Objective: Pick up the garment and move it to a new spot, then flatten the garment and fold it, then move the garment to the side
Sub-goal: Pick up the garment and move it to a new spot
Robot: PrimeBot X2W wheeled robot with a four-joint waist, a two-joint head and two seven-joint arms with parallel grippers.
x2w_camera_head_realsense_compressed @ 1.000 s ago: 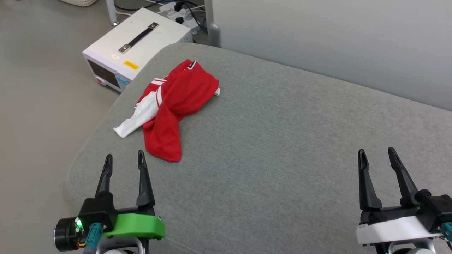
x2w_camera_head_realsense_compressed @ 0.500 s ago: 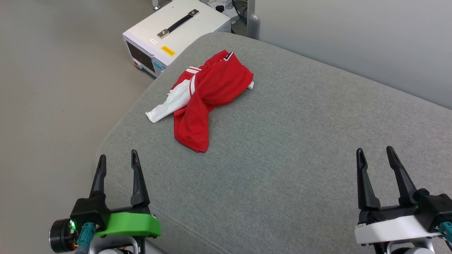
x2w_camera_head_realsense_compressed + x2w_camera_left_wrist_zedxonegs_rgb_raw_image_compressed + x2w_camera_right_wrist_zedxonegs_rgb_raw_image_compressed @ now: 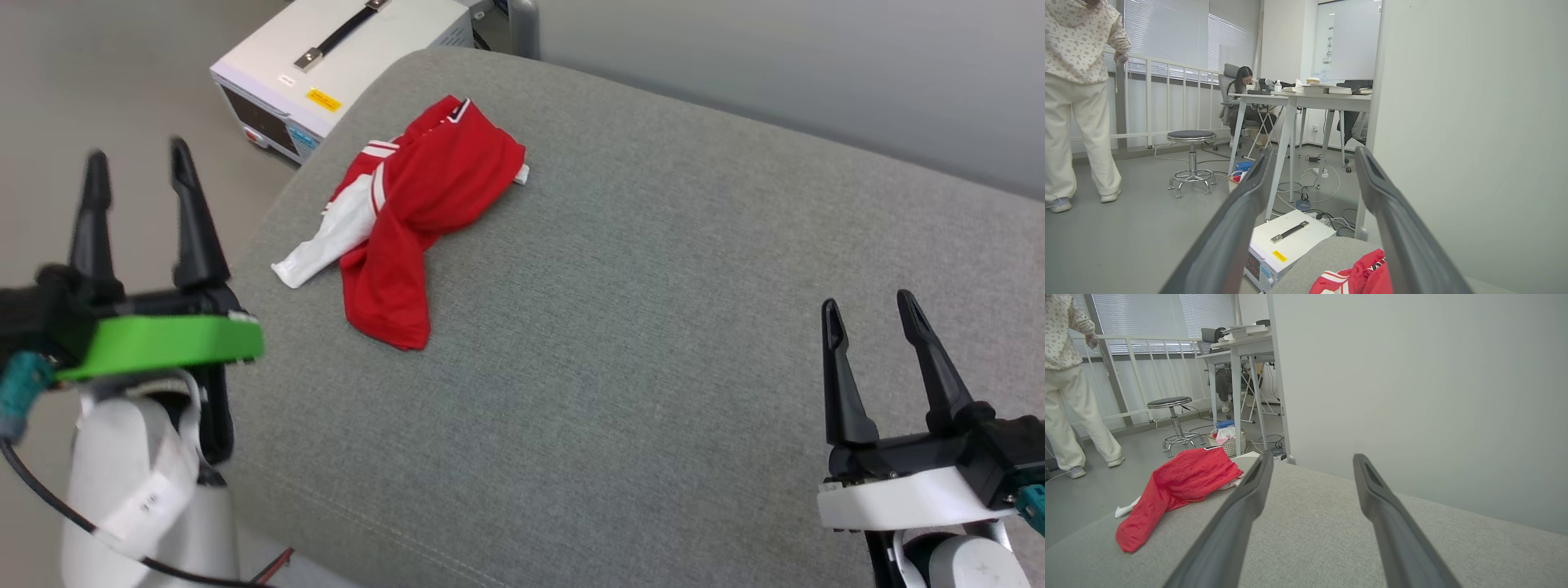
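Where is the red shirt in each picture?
Head view: the red jersey lies crumpled, upper left of middle.
Left wrist view: the red jersey peeks in at the bottom edge, right of middle.
Right wrist view: the red jersey is left of middle.
Shared landmark: the grey cushion it lies on.

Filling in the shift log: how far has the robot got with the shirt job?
Nothing looks done: the garment lies crumpled near the far left corner of the grey cushion. In hand: the left gripper hovers open and empty, apart from the garment; the right gripper hangs open at the near right. Left: the pickup, the move, flattening, folding and setting aside.
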